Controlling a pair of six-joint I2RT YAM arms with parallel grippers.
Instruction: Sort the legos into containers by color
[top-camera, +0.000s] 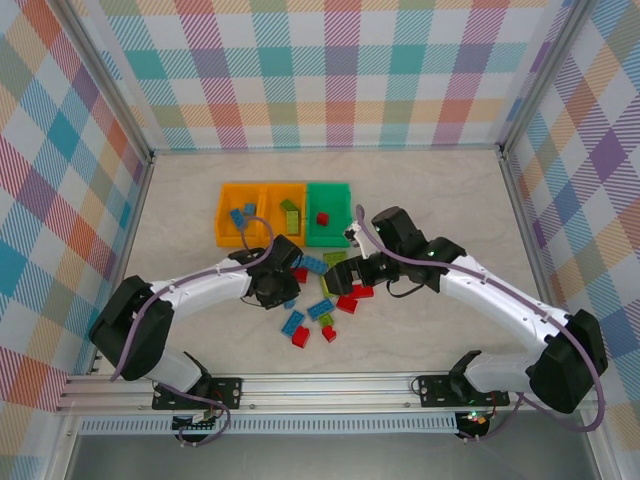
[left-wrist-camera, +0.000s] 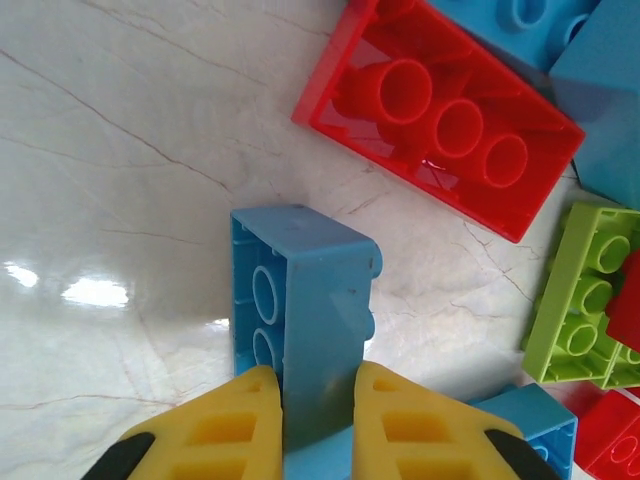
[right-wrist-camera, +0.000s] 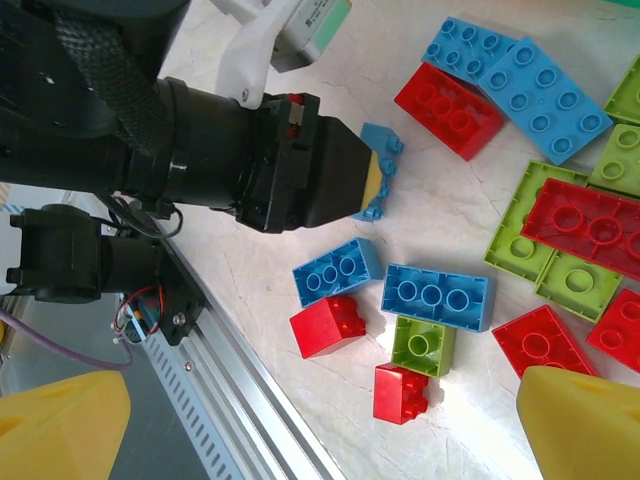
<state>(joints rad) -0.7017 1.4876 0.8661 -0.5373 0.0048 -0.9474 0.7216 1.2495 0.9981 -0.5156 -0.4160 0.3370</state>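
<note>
My left gripper (left-wrist-camera: 315, 400) is shut on a small blue lego (left-wrist-camera: 310, 320), its yellow fingers (left-wrist-camera: 225, 420) pressing both side walls just above the table. From the right wrist view that same blue lego (right-wrist-camera: 383, 142) pokes out past the left gripper (right-wrist-camera: 374, 182). My right gripper (right-wrist-camera: 322, 390) hangs open above a loose scatter of legos: blue (right-wrist-camera: 434, 296), red (right-wrist-camera: 328, 325) and lime green (right-wrist-camera: 424, 345). From above, the left gripper (top-camera: 286, 296) and right gripper (top-camera: 352, 281) flank the lego pile (top-camera: 322, 308). The containers, two orange (top-camera: 226, 214) and one green (top-camera: 343, 222), stand just behind.
Blue legos (top-camera: 240, 215) lie in the left orange bin, lime ones (top-camera: 290, 212) in the middle bin, a red one (top-camera: 322, 218) in the green bin. An upturned red brick (left-wrist-camera: 440, 115) and a lime brick (left-wrist-camera: 590, 295) lie close ahead of the left gripper. The metal rail (right-wrist-camera: 250, 400) runs along the near edge.
</note>
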